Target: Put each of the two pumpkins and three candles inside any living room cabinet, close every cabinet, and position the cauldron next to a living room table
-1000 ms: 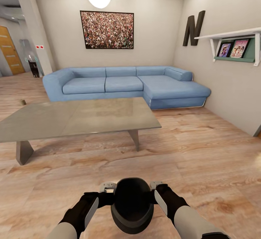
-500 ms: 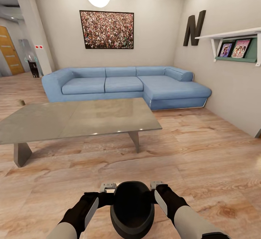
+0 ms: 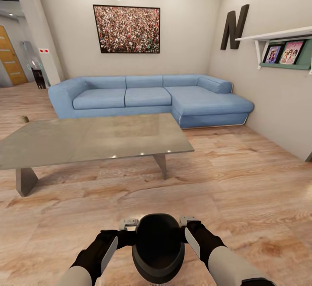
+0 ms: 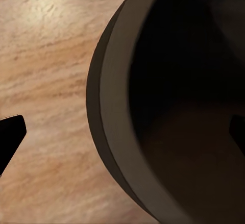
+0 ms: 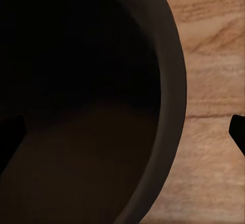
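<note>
Compared with a second ago the whole head view shifts: the sofa, picture and wall shelf sit differently in frame and the large low grey stone-like slab table (image 3: 93, 140) looms slightly nearer, so the camera and base are moving, not the furniture. The round black wide-mouthed cauldron (image 3: 157, 246) keeps the same spot at 6 o'clock between both arms, but it stands on the floor and is not being carried, still well apart from the table at 11 to 12 o'clock. Judged: the cauldron step is under way, not done.

The left gripper (image 3: 128, 224) and right gripper (image 3: 187, 221) each straddle the pot's rim on opposite sides. In the left wrist view one dark fingertip (image 4: 10, 137) is outside the wall and one inside, but the jaws are wide open and do not pinch the rim; the right wrist view shows the same.

Cauldron: matte black, thick rolled rim (image 5: 173, 81), deep dark hollow. Table: smooth, faintly glossy slab, angled block legs. Floor (image 3: 242, 182): light wood-grain planks. Blue fabric corner sofa (image 3: 147, 99) at 12 o'clock.
</note>
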### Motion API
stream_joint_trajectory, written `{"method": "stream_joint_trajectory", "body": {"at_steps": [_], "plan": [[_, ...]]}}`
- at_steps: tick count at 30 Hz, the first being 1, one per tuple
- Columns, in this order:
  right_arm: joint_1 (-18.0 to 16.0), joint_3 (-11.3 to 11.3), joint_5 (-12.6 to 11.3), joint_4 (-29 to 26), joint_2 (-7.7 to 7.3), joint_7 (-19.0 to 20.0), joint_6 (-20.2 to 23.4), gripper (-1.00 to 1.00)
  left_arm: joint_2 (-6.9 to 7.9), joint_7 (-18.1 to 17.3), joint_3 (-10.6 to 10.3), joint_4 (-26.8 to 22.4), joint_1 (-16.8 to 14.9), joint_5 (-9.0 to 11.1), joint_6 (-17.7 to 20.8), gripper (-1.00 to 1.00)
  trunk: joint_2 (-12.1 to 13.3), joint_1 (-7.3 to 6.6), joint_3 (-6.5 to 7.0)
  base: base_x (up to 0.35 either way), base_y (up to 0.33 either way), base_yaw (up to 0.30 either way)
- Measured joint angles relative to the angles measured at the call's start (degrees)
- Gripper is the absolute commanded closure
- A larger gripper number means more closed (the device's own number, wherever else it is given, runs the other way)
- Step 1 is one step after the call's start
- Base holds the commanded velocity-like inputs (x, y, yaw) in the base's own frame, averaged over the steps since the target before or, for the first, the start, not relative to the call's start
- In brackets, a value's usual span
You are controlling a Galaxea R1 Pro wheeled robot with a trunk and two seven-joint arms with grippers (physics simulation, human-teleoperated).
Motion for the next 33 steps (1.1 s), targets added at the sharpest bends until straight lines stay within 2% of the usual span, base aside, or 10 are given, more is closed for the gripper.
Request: {"method": "stream_joint_trajectory", "body": {"at_steps": [8,14,23,33], "plan": [[0.0,0.0,0.0,0.0,0.00,0.0,-0.1,-1.00,-0.06,0.1,0.0,0.2,0.0,0.0,0.0,-1.00,-0.1,0.21,-1.77,0.000,0.000,0.000],[0.0,0.0,0.0,0.0,0.00,0.0,-0.1,-1.00,-0.02,0.1,-1.1,0.2,0.0,0.0,-0.1,-1.00,-0.2,0.36,-3.10,0.000,0.000,0.000],[0.0,0.0,0.0,0.0,0.00,0.0,-0.2,-1.00,0.08,0.1,-1.3,0.2,0.0,0.1,-0.3,-1.00,-0.3,0.59,-5.10,0.000,0.000,0.000],[0.0,0.0,0.0,0.0,0.00,0.0,-0.2,-1.00,-0.01,0.0,-1.2,0.1,0.1,0.2,-0.3,-1.00,-0.3,0.59,-5.11,0.001,0.000,0.000]]}}
